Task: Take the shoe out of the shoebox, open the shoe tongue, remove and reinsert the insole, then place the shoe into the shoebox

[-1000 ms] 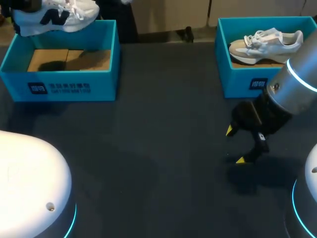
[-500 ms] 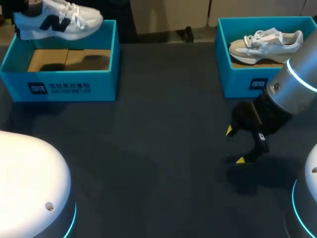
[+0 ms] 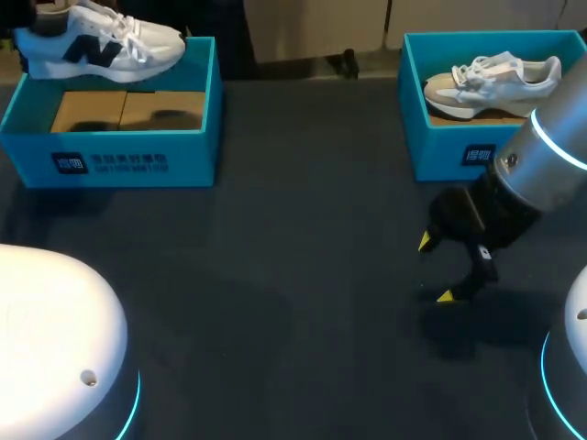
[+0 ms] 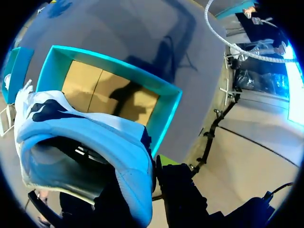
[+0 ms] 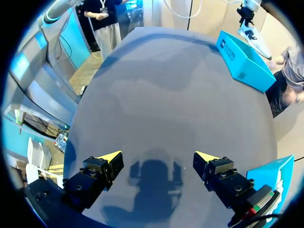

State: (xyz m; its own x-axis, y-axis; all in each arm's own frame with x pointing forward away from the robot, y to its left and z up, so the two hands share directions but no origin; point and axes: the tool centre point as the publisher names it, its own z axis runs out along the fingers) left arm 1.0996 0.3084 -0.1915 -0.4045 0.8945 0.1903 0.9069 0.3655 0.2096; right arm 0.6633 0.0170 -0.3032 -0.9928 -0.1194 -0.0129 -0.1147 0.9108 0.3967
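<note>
A white shoe (image 3: 101, 48) with a dark side logo hangs over the far left rim of the left blue shoebox (image 3: 110, 163), toe pointing right. In the left wrist view my left gripper (image 4: 154, 167) is shut on the shoe (image 4: 85, 137) at its heel collar, with the open box (image 4: 164, 124) and its brown cardboard floor below. My right gripper (image 3: 433, 269) stands open well above the table, in front of the right box, holding nothing. The right wrist view shows its yellow tips wide apart (image 5: 158, 156) over bare table, with the left box (image 5: 244, 66) far ahead.
A second blue shoebox (image 3: 440, 151) at the back right holds a white and beige shoe (image 3: 495, 78). Dark table (image 3: 293, 275) lies between the two boxes. My arms' white bases sit at the near corners.
The shoe in my left gripper has come down a little and shifted left above the left box. My right arm has not moved.
</note>
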